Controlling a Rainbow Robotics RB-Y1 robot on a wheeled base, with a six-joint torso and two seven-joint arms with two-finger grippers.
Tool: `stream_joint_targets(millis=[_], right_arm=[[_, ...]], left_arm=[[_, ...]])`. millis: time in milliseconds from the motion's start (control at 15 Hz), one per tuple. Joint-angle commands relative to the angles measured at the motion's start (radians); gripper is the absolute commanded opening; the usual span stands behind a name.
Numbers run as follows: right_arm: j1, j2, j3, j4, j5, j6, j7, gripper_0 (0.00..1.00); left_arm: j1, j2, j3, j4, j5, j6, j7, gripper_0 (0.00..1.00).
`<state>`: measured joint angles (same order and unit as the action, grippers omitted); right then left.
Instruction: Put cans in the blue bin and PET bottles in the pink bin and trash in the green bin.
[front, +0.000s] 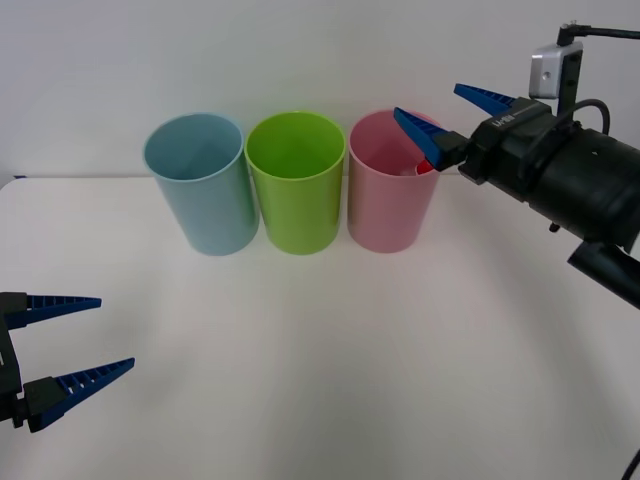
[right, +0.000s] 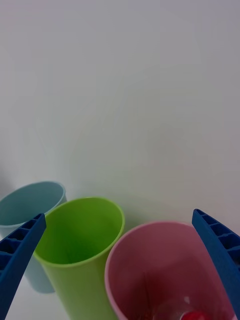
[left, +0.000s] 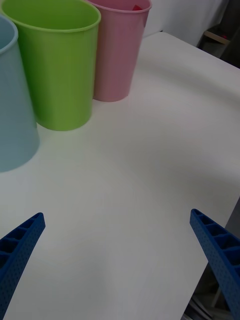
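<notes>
The PET bottle (right: 186, 312) lies down inside the pink bin (front: 392, 205), and its red cap and a bit of its clear body show at the bottom in the right wrist view. In the front view a spot of red peeks over the pink rim, right by the gripper's finger. The pink bin stands on the white table (front: 330, 370) at the right end of a row of three bins. The green bin (front: 296, 190) is in the middle and the blue bin (front: 203, 190) is on the left end. The three bins stand upright, side by side, very close to each other. I cannot tell if they touch. The right gripper (front: 455, 112) hangs over the right side of the pink bin's mouth. Its two blue fingers are spread wide apart and hold nothing. One finger reaches over the pink rim. The left gripper (front: 85, 345) waits high over the table at the robot's left, well apart from the bins. Its blue fingers are spread apart too, and nothing is between them.
</notes>
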<state>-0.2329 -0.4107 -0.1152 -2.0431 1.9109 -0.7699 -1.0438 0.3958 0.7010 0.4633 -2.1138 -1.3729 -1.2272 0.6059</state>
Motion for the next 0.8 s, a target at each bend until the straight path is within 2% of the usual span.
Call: stream_joint_targets(millis=[67, 200, 333, 533, 667, 800], right_arm=[[0.19, -0.063, -0.07, -0.101, -0.171, -0.048, 0.123, 1.0], [0.29, -0.069, -0.123, -0.101, -0.286, -0.1, 0.269, 1.0], [0.369, -0.068, -0.173, -0.101, -0.332, -0.151, 0.366, 1.0], [0.481, -0.043, -0.222, -0.098, -0.36, -0.213, 0.458, 1.0], [0.543, -0.003, -0.242, -0.098, -0.36, -0.253, 0.515, 1.0], [0.566, 0.006, -0.244, -0.088, -0.383, -0.301, 0.527, 1.0]], left_arm=[[0.0, 0.0, 0.0, 0.0, 0.0, 0.0, 0.0, 1.0], [0.0, 0.0, 0.0, 0.0, 0.0, 0.0, 0.0, 1.0], [0.0, 0.0, 0.0, 0.0, 0.0, 0.0, 0.0, 1.0], [0.0, 0.0, 0.0, 0.0, 0.0, 0.0, 0.0, 1.0], [0.0, 0.0, 0.0, 0.0, 0.0, 0.0, 0.0, 1.0], [0.0, 0.0, 0.0, 0.0, 0.0, 0.0, 0.0, 1.0]])
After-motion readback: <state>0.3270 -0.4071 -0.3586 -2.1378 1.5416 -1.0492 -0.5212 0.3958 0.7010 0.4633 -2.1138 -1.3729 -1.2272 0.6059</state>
